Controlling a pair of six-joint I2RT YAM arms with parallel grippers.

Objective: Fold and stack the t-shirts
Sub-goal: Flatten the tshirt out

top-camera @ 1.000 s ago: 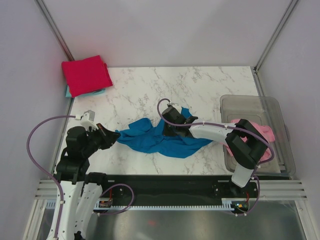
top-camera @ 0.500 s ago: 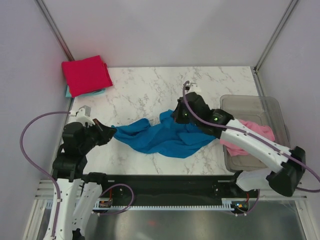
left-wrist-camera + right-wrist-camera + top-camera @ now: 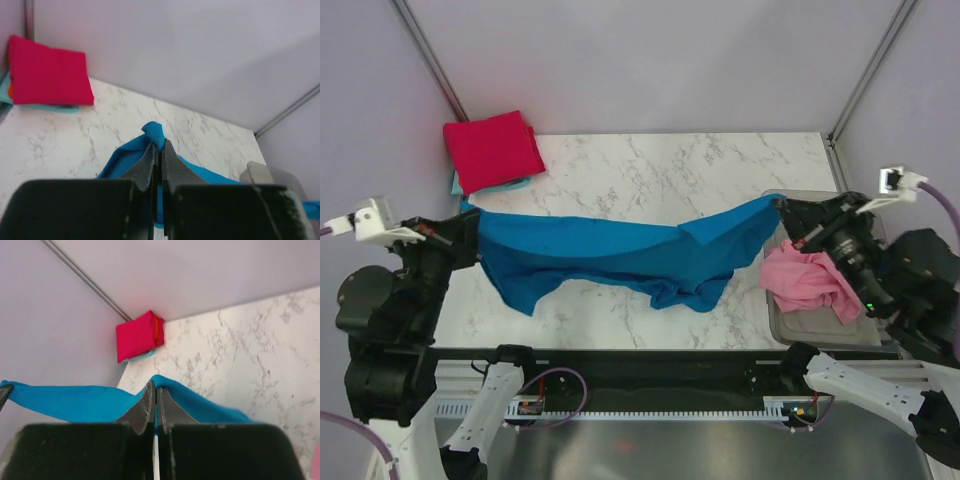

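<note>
Blue t-shirt (image 3: pixel 620 255) hangs stretched right across the bench (image 3: pixel 650 165), from 9 o'clock to 3 o'clock, its middle sagging toward 6. Left claw (image 3: pixel 160 148) is clamped tight on one end, right claw (image 3: pixel 155 390) pinched closed on the other, both up off the bench. At 10 o'clock the red t-shirt (image 3: pixel 492 150) sits folded on the teal t-shirt (image 3: pixel 457 184). Pink t-shirt (image 3: pixel 805 282) lies crumpled in the clear tub (image 3: pixel 865 205) at 3 o'clock.
</note>
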